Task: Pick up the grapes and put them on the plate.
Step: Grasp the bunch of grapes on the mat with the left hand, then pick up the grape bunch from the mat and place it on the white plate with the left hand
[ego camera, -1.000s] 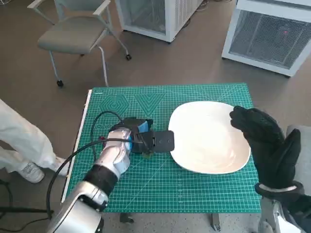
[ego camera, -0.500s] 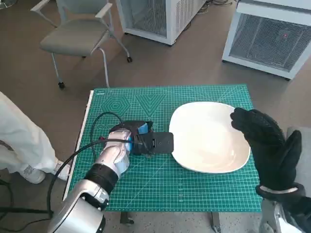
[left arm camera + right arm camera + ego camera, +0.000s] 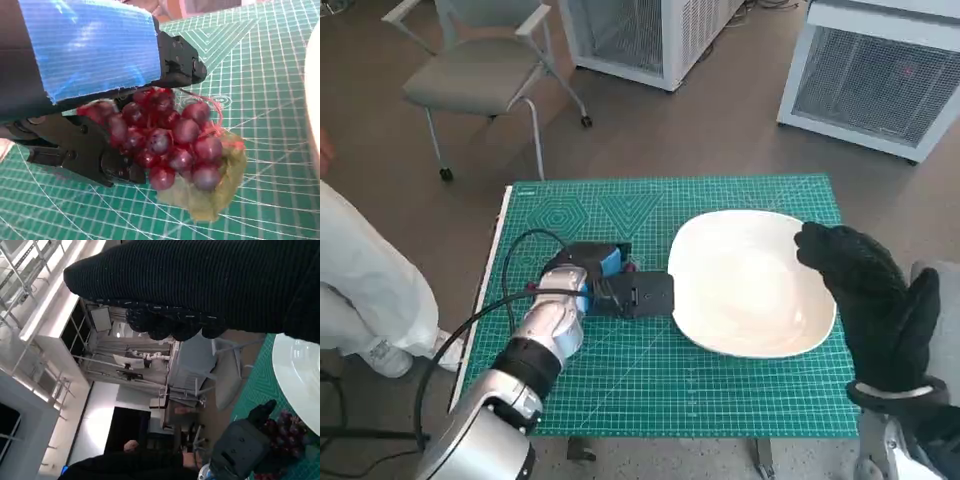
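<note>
A bunch of dark red grapes [image 3: 172, 142] with pale green stuff beneath it sits in my left hand [image 3: 90, 145], whose black fingers grip it from the side. It is just over the green mat; I cannot tell if it touches. In the head view my left hand [image 3: 620, 290] lies next to the left rim of the white plate [image 3: 750, 285] and hides the grapes. The right wrist view shows the grapes [image 3: 282, 427] beside the plate [image 3: 297, 372]. My gloved right hand [image 3: 870, 300] hovers over the plate's right edge, holding nothing.
The green cutting mat [image 3: 620, 215] covers the small table. A black cable [image 3: 515, 265] loops from my left forearm over the mat's left part. A person in white [image 3: 365, 290] stands at the table's left. A chair [image 3: 475, 75] and white cabinets [image 3: 880, 70] stand beyond.
My left hand has shifted slightly toward the far side with the grapes, still at the plate's left rim. The right hand has stayed put. The person at the left has moved closer.
</note>
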